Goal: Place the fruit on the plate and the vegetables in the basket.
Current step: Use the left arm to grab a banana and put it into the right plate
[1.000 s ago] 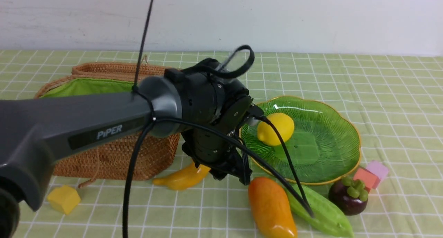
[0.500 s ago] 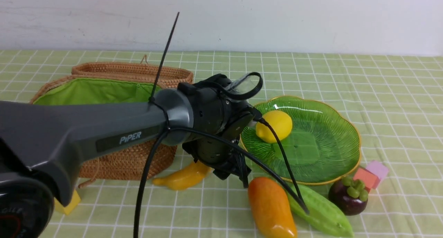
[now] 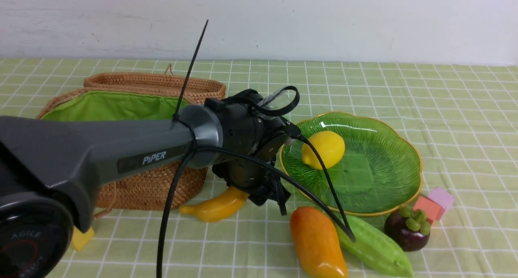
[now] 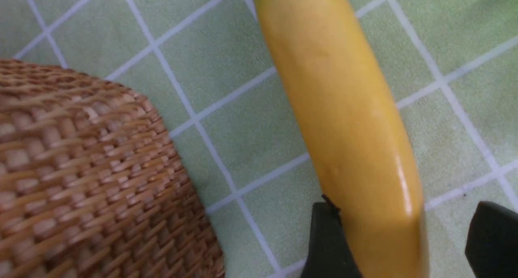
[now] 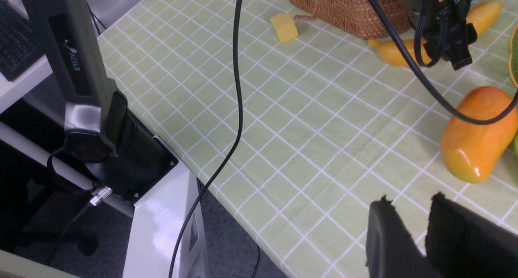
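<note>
ok so the left gripper (image 3: 272, 200) is down low right in front of the wicker basket (image 3: 149, 185), pointing at the tablecloth (image 3: 465, 120), and it's parked over one end of the banana (image 3: 216, 205); in the left wrist view the jaws are spread wide around that end, with one of the fingers (image 4: 330, 241) touching the banana's side and the other standing clear of it, so it's released, not clamped on anything; the banana lies on the cloth just beside the basket's front wall, not on the plate (image 3: 380, 164).

only the lemon (image 3: 323, 149) is on the plate, sitting on its left half; the mango (image 3: 317, 241) and the bumpy green gourd (image 3: 374, 245) lie side by side on the cloth just in front of the plate; the mangosteen (image 3: 406, 229) is at the plate's front right edge, with a red cube (image 3: 425, 207) and a pink cube (image 3: 442, 197) right behind it; a yellow cube (image 5: 284, 27) sits off the basket's front left corner.

the basket's green lining (image 3: 109, 106) shows above the arm, but can't tell what's inside from here.

the right gripper (image 5: 412, 207) is near the table's near edge, well away from the mango; its jaws are just a sliver apart with nothing between them
</note>
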Motion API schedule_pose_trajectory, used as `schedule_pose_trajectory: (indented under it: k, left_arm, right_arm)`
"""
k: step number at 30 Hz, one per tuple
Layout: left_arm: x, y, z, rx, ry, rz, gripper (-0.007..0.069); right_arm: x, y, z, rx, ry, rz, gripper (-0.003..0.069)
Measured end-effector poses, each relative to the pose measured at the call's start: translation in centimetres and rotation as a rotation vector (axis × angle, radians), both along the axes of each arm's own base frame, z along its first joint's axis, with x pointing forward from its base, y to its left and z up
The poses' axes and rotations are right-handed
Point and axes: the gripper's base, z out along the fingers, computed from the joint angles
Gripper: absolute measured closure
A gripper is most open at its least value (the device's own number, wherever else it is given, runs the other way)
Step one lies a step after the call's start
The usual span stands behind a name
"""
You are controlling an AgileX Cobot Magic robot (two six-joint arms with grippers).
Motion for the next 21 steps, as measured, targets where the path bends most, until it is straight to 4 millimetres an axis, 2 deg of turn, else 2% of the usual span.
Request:
schedule_pose_trajectory:
  k: [4,7,12,15,19,21]
  left_arm:
    - [0.1,0.0,-1.3,0.025,0.03,0.006,0.0186]
    - [0.1,0.0,-1.5,0.028,0.032,0.007,0.0197]
    - [0.0,0.0,-1.5,0.025,0.039,0.011,0.0314]
    - [0.0,0.0,-1.5,0.031,0.044,0.014,0.0312]
    - [-0.2,0.2,-0.5,0.027,0.042,0.024,0.0312]
    - [-0.5,0.4,0.9,0.0,0.027,0.031,0.0312]
  right_arm:
    - [0.0,0.0,0.0,-0.002,0.003,0.003,0.0495]
    - [-0.1,0.0,0.0,-0.004,0.005,0.005,0.0492]
    - [-0.1,0.0,-0.1,-0.005,0.006,0.006,0.0488]
    - [0.0,-0.1,-0.1,-0.014,0.004,0.001,0.0487]
    - [0.2,-0.4,-0.4,-0.056,-0.008,-0.027,0.0487]
    - [0.4,-0.5,-0.5,-0.072,-0.008,-0.05,0.0494]
